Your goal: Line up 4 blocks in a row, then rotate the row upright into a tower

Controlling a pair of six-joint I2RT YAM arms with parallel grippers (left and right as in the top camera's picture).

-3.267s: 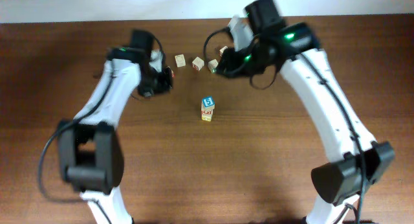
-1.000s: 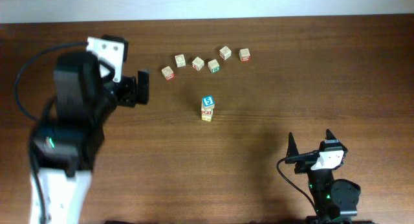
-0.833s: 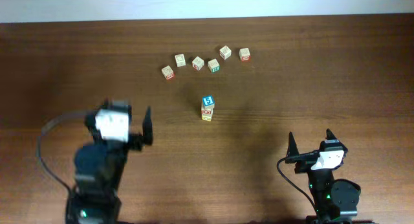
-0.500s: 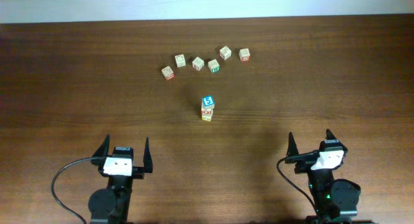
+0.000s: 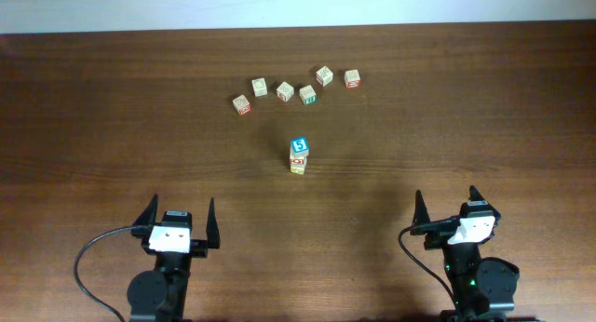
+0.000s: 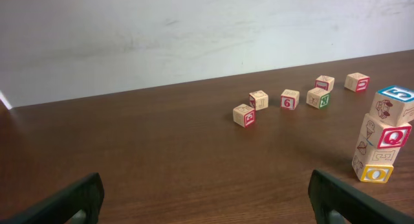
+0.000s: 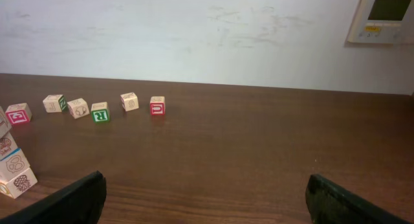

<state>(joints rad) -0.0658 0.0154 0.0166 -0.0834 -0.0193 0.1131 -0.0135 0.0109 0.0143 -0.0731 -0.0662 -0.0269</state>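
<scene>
Several small pale wooden blocks lie in a loose row at the back of the table, from a red-faced one [image 5: 242,104] on the left to another red-faced one [image 5: 352,78] on the right. A green-faced block [image 5: 307,94] lies among them. Nearer the middle stands a stack of four blocks [image 5: 298,157]; the top block [image 6: 393,104] has a blue face. My left gripper [image 5: 180,212] is open at the front left, far from every block. At the front right, my right gripper [image 5: 445,201] is open too. Both hold nothing.
The dark wooden table [image 5: 447,127] ends at a white wall [image 6: 194,30] behind the row. A white wall panel [image 7: 385,15] hangs at the upper right in the right wrist view. The arms' bases sit at the front edge.
The left arm has pulled back from beside the block row to the front left edge. The right arm came back earlier. In the last half second nothing moves, and the blocks lie as before.
</scene>
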